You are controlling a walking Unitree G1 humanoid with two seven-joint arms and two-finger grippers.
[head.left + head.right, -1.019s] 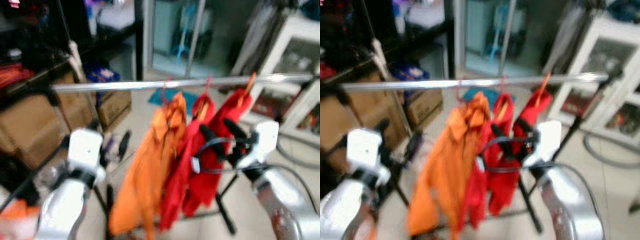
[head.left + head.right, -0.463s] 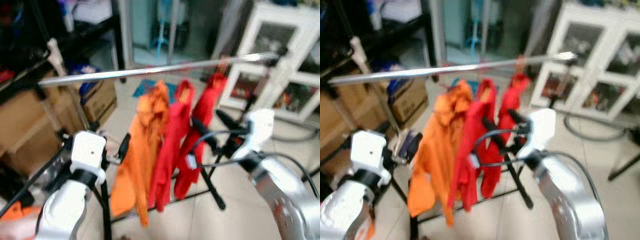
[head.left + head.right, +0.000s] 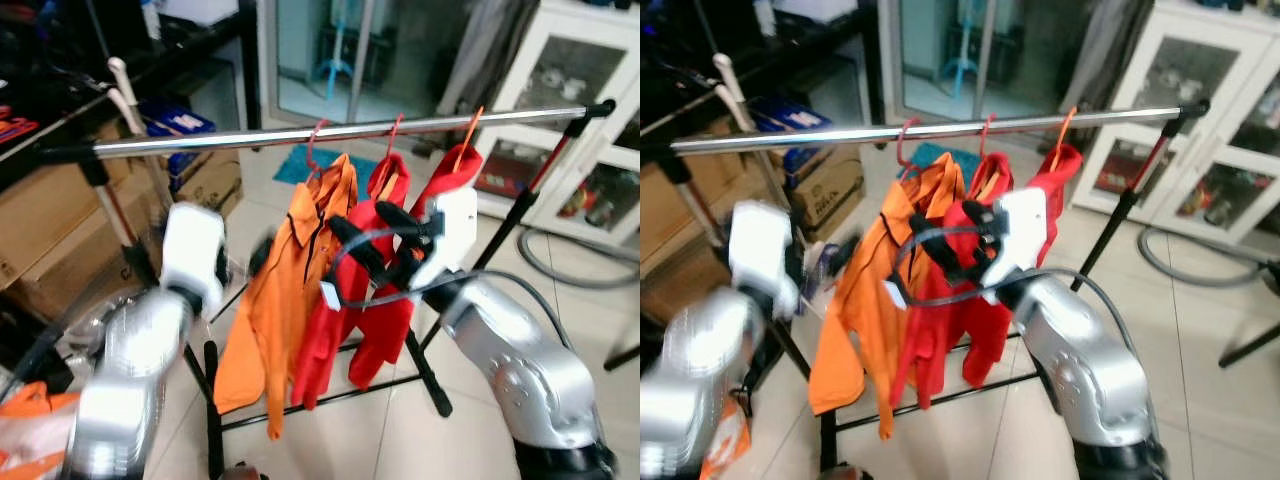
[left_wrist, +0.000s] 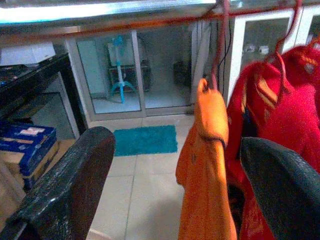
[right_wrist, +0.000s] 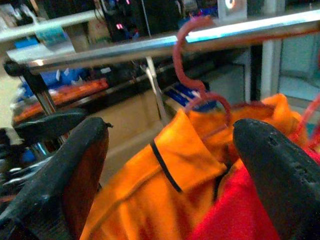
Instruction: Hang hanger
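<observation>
Left eye view: steel rail (image 3: 300, 134), tiled floor (image 3: 480, 420), white cabinets (image 3: 590, 90).

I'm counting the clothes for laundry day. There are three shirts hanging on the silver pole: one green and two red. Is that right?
Not quite. The first shirt is orange, not green, as the left eye view shows. The other two shirts are red, and all three hang from the silver pole.
</observation>
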